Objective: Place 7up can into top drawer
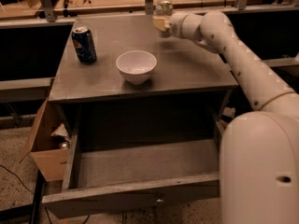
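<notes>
The 7up can (163,7), silvery with a pull-tab top, is at the far middle of the grey cabinet top (187,66). My gripper (161,22) is shut on the can's lower part, with its pale fingers (160,24) around it, and holds it upright just above the surface. The white arm reaches in from the right. The top drawer (140,164) is pulled wide open below the cabinet top, at the front of the view. Its inside is bare, and its front panel carries a small round knob (160,200).
A dark blue Pepsi can (84,44) stands at the left of the cabinet top. A white bowl (136,66) sits in the middle, between the gripper and the drawer. A brown cardboard box (46,146) stands on the floor at the left. A wooden table with metal posts runs behind.
</notes>
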Motion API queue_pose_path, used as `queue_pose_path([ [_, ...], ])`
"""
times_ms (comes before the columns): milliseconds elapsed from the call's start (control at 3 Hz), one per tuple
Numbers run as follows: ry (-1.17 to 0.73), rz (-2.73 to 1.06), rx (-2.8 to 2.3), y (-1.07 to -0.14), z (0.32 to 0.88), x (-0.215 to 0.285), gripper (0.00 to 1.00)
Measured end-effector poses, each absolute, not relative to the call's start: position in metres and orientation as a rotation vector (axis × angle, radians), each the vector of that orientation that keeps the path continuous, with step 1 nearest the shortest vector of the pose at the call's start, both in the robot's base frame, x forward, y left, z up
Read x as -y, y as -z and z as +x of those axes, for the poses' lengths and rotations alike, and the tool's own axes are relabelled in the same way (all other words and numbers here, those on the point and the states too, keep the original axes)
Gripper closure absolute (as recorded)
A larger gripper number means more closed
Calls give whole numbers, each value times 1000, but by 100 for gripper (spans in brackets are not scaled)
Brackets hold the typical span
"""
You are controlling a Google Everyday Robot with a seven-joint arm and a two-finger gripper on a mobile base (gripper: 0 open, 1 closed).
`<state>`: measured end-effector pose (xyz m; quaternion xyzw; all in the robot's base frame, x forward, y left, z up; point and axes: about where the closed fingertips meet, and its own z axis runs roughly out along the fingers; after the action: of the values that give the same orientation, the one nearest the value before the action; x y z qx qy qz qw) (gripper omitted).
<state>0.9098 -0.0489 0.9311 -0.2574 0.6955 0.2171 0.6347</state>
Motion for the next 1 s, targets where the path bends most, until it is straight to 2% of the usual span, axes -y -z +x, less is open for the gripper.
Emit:
queue_pose_path([
  [667, -629, -603, -1600, -926, 813, 119, 100],
  [1000, -629, -606, -1600, -925, 813, 118, 100],
])
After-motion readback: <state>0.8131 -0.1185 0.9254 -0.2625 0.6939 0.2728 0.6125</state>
